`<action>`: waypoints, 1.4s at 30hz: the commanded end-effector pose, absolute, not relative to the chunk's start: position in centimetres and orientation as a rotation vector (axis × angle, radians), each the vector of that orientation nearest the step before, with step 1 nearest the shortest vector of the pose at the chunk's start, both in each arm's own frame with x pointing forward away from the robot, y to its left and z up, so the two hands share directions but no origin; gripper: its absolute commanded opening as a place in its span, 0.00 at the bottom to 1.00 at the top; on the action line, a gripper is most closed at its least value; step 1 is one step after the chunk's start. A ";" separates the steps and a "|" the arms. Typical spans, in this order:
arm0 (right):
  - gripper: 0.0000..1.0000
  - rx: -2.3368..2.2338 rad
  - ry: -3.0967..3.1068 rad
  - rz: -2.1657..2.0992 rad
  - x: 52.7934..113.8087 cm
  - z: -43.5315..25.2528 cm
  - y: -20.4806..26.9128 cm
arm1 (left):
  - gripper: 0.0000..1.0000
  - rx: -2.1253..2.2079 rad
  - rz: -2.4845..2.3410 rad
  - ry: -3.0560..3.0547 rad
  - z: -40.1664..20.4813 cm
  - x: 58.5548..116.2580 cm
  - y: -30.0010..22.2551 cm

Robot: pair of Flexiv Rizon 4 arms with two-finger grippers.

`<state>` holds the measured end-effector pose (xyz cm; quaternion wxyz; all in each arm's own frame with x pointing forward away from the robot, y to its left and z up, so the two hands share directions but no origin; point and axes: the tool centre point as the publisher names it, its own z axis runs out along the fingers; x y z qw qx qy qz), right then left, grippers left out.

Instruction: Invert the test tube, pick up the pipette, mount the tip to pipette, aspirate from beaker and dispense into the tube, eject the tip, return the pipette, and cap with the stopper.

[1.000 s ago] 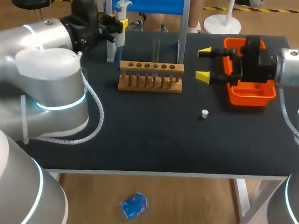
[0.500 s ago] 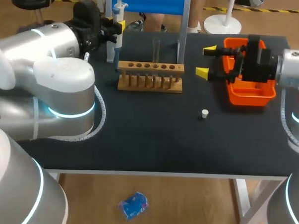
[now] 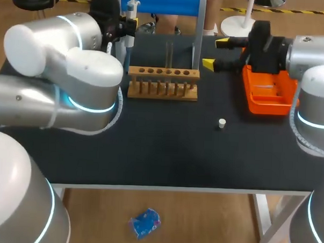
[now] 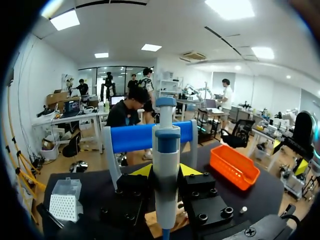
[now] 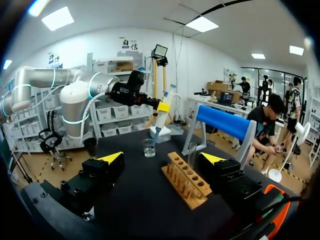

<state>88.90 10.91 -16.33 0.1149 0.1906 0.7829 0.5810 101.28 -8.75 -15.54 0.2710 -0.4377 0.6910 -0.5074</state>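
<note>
Left gripper [image 3: 129,26] is clamped on the white-and-blue pipette [image 3: 132,11], fingers on both sides of its body, holding it upright above the far-left part of the black worktop [image 3: 166,148], near the far edge. In the left wrist view the pipette [image 4: 166,170] stands straight up between the yellow fingertips [image 4: 142,170]. A clear box of white pipette tips [image 4: 65,200] sits off to one side of that gripper. From the right wrist view, a small clear glass beaker [image 5: 148,148] stands on the worktop under and just beside the pipette's lower end. Right gripper [image 3: 216,53] is spread wide and holds nothing, hovering near the far edge, between the blue roller stand [image 3: 164,3] and the orange plastic bin [image 3: 268,96]. The bin sits at the far-right part of the worktop. The wooden test tube rack [image 3: 163,83] is mid-worktop toward the far edge, in front of the blue stand. A clear glass test tube [image 3: 168,54] stands upright in one of its middle holes. The small white stopper [image 3: 221,123] lies alone on the worktop, nearer the front edge than the rack and apart from both rack and bin.
</note>
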 end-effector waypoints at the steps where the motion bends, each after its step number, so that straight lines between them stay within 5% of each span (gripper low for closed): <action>1: 1.00 0.547 2.339 1.704 91.6 -16.6 11.9 | 0.00 -1.207 -1.314 1.882 -15.4 102.1 -9.4; 42: 1.00 0.715 2.331 1.580 104.0 -19.6 19.8 | 0.00 -1.344 -1.111 1.855 -16.6 109.0 -8.1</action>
